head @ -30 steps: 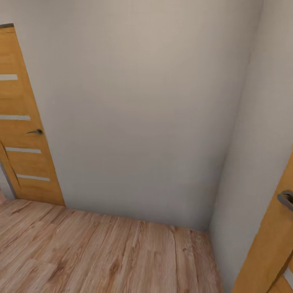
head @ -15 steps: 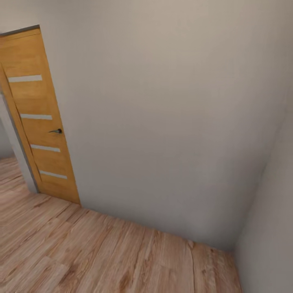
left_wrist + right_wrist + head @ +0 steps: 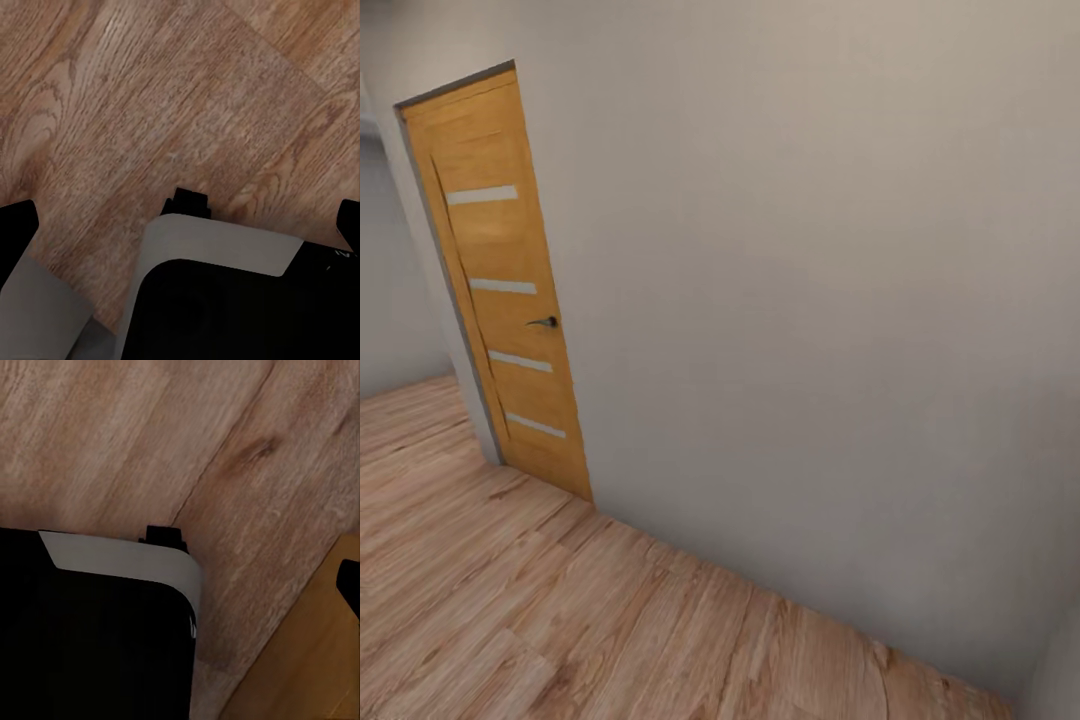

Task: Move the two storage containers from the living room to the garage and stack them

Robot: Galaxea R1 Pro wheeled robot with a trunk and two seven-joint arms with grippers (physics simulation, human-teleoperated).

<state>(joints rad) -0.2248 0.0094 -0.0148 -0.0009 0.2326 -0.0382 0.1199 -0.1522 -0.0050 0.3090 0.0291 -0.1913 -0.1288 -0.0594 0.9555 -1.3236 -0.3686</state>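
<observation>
You stood on the wood plank floor (image 3: pixel 560 620), with the robot base (image 3: pixel 225 300) directly beneath both wrist cameras. Beyond the floor rose the grey wall (image 3: pixel 810 300); the wooden door (image 3: pixel 500 280) stood at its left end. Neither storage container was in sight. The state of the jaws could not be determined. Judged rigid and smooth, each container is best gripped by its rim.
</observation>
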